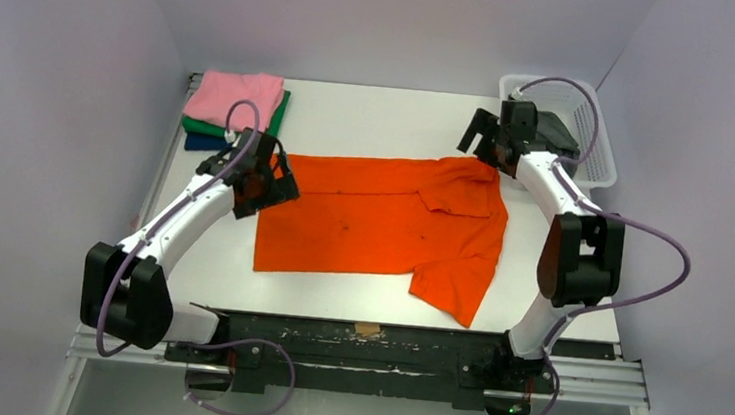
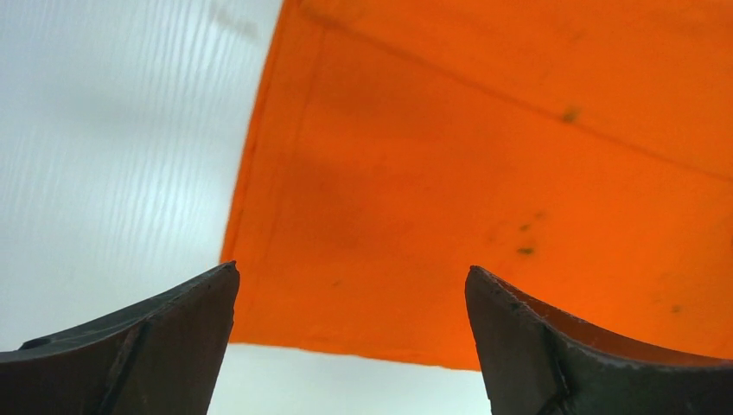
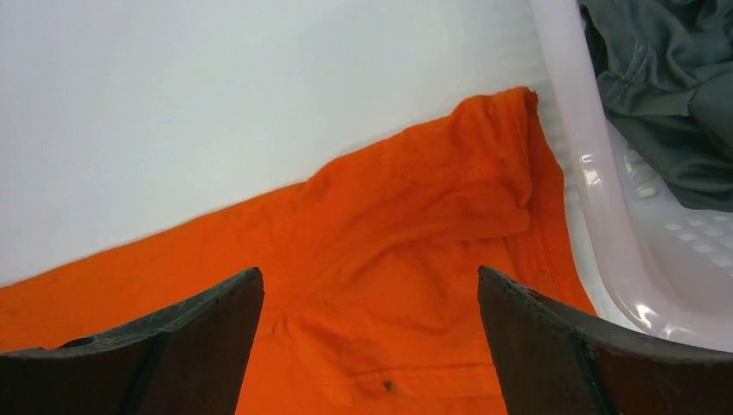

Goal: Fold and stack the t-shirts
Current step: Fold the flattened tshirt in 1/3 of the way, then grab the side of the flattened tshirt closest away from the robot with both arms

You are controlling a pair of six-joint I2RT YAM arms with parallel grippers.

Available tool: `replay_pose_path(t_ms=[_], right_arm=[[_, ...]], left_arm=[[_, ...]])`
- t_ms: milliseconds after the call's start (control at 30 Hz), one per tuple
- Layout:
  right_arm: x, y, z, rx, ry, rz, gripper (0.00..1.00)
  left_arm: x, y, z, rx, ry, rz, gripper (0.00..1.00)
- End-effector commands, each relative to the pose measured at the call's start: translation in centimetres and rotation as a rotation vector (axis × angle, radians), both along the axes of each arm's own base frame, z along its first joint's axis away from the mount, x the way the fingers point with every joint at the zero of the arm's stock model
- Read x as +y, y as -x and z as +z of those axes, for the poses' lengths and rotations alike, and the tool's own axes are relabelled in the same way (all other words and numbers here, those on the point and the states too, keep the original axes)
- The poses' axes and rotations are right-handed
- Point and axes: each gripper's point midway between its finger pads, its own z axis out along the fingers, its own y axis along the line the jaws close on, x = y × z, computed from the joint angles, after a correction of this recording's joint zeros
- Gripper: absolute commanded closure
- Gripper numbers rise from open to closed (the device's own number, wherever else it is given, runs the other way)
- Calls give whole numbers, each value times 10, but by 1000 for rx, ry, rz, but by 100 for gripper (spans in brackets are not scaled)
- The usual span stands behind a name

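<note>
Starting with the top view: seeing one orange t-shirt (image 1: 383, 219) spread across the middle of the table (image 1: 371, 118), mostly flat, with one sleeve sticking out at its near right corner. Counting three folded ones stacked beyond its far left corner: pink (image 1: 238, 96) on top, green (image 1: 276, 119) under that, navy (image 1: 204, 141) peeking out at the bottom. Spotting one white basket (image 1: 599, 158) just past its far right corner, with a dark grey shirt (image 1: 556, 132) bunched up inside. Hard to say whether more cloth is hiding under that one. So roughly three done, the orange one hardly begun by the look of it, and at least the grey one left after that.

Left wrist view next: left pincer (image 2: 350, 272) spread wide and holding nothing, hovering over the orange shirt's left edge, bare table showing beside the hem.

Right wrist view last: right pincer (image 3: 370, 275) also wide and empty, above the orange shirt's far right sleeve, which lies rumpled right up against the basket wall, grey cloth visible inside.

Tally: five shirts showing, one basket, two pincers.
</note>
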Motion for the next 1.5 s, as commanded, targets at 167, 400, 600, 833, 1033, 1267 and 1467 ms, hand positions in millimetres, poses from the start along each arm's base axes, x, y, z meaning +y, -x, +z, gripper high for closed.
replay_pose_path(t_ms=[167, 400, 600, 833, 1033, 1267, 1467], right_arm=[[-7, 24, -29, 94, 47, 6, 9], [-1, 60, 0, 11, 107, -64, 9], [6, 78, 18, -79, 56, -73, 9], [6, 80, 19, -80, 56, -66, 10], [5, 81, 19, -78, 63, -67, 10], [1, 86, 26, -88, 69, -80, 10], [-2, 91, 32, -88, 77, -87, 10]], left_arm=[[21, 86, -29, 61, 4, 116, 0], [33, 138, -71, 185, 0, 238, 4], [24, 130, -94, 183, 53, 299, 28], [26, 117, -112, 199, 34, 401, 60], [32, 115, -114, 204, -11, 443, 64], [31, 101, -111, 211, -49, 424, 70], [30, 89, -109, 200, -63, 410, 81]])
